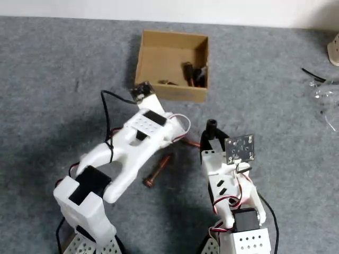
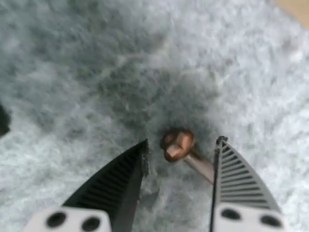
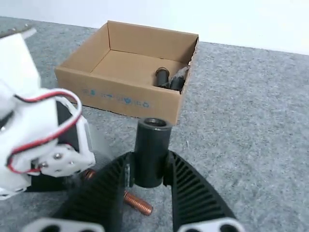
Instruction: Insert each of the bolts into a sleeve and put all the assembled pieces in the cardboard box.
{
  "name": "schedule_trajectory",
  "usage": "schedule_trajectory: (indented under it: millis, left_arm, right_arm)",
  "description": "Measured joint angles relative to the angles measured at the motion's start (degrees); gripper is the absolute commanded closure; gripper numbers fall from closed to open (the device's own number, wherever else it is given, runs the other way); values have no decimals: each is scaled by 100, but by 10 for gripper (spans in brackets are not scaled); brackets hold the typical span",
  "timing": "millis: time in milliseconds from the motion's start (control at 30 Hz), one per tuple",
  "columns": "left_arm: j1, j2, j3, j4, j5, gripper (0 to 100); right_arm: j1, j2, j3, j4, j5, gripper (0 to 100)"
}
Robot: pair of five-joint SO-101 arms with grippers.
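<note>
Shows pieces (image 1: 192, 74) in the box (image 1: 170, 93) already. Straddles a bolt (image 2: 177, 145) near the box with open left end effector (image 2: 183, 141); grips upright sleeve (image 3: 152, 145) in right end effector (image 3: 147, 164). Leaves another bolt (image 1: 158, 170) unassembled.

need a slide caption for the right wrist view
Right hand grips a black cylindrical sleeve upright near a copper threaded bolt on grey carpet, brown cardboard box beyond.

Grey felt-like cloth, rough and matt, covers the desk (image 1: 47, 74). The box (image 3: 120, 99) is matt cardboard, the bolt (image 2: 178, 145) coppery metal, the sleeve (image 3: 150, 152) smooth black.
</note>
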Motion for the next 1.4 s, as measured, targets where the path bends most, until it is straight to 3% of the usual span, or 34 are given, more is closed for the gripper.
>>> schedule_trajectory:
  millis: [1400]
  left_arm:
    - [202,9,0,158,0,787]
  right_arm:
    - [0,0,0,0,0,993]
